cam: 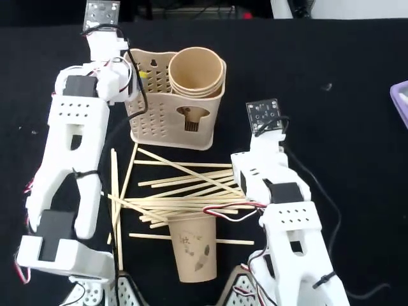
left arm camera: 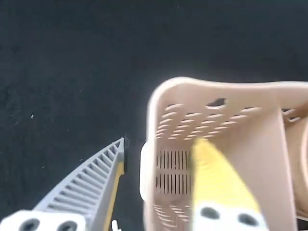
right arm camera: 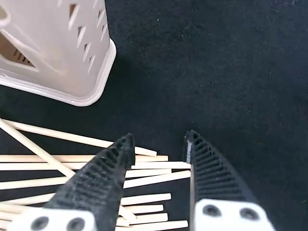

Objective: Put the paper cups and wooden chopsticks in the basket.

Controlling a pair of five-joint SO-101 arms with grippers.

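Between the left gripper's (left arm camera: 160,143) parted jaws stands the basket's (left arm camera: 216,94) end wall, one finger outside and one inside. Beyond those jaws, paper cups (cam: 196,71) sit nested in the basket. The chopsticks (right arm camera: 159,165) end just beneath the right gripper (right arm camera: 159,137), which hangs released. One loose cup (cam: 193,250) lies at the pile's edge, apart from both jaws.

A purple object (cam: 401,102) is running off the high view's edge; a lying brown paper cup (cam: 193,250) is hiding parts of wooden chopsticks (cam: 178,203).
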